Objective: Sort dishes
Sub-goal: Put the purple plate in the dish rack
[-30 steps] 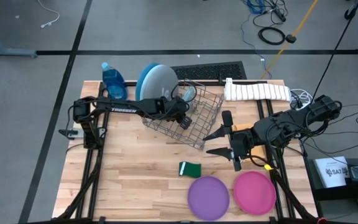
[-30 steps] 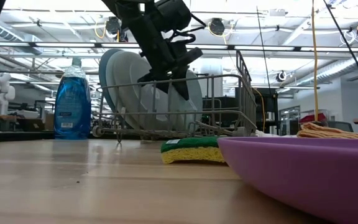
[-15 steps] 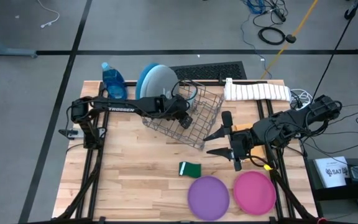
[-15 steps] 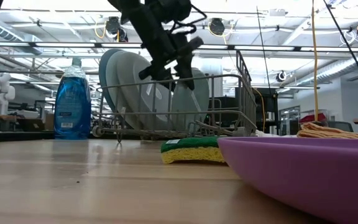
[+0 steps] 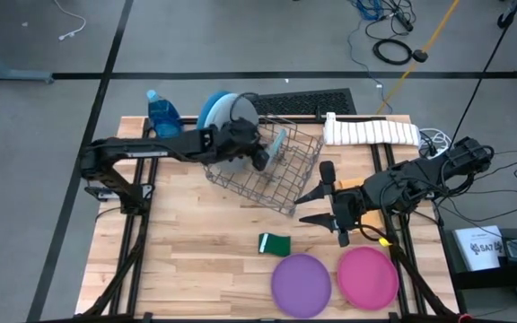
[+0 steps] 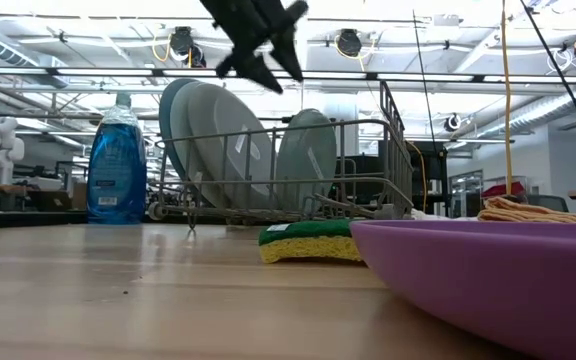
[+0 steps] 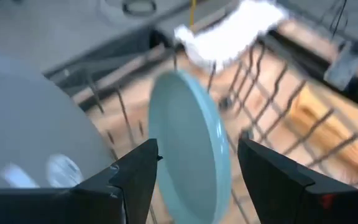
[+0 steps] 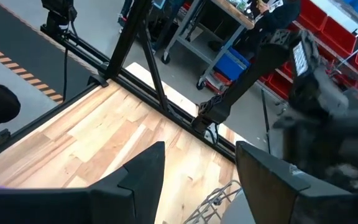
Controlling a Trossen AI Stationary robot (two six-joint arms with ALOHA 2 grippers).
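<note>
The grey wire rack (image 5: pixel 272 170) stands at the table's far middle. A deep-blue plate (image 5: pixel 210 110) and a pale-blue plate (image 5: pixel 236 115) stand on edge at its far-left end. The teal plate (image 5: pixel 279 142) (image 7: pixel 188 140) stands on edge between the rack's wires, beside them. My left gripper (image 5: pixel 258 154) (image 6: pixel 266 50) hangs open above the rack, over the teal plate and clear of it. The purple plate (image 5: pixel 301 283) and the pink plate (image 5: pixel 367 276) lie flat near the front edge. My right gripper (image 5: pixel 317 205) (image 8: pixel 197 180) waits open above the table, right of the rack.
A green sponge (image 5: pixel 275 243) lies in front of the rack. A blue soap bottle (image 5: pixel 162 115) stands at the far left beside the large plates. A folded white towel (image 5: pixel 371 130) lies at the far right, and a black mat (image 5: pixel 302 100) behind the rack.
My left gripper has opened and let go of the teal plate, then risen well above the rack, drawing back a little toward the table's left. The teal plate stays upright on edge in the rack.
</note>
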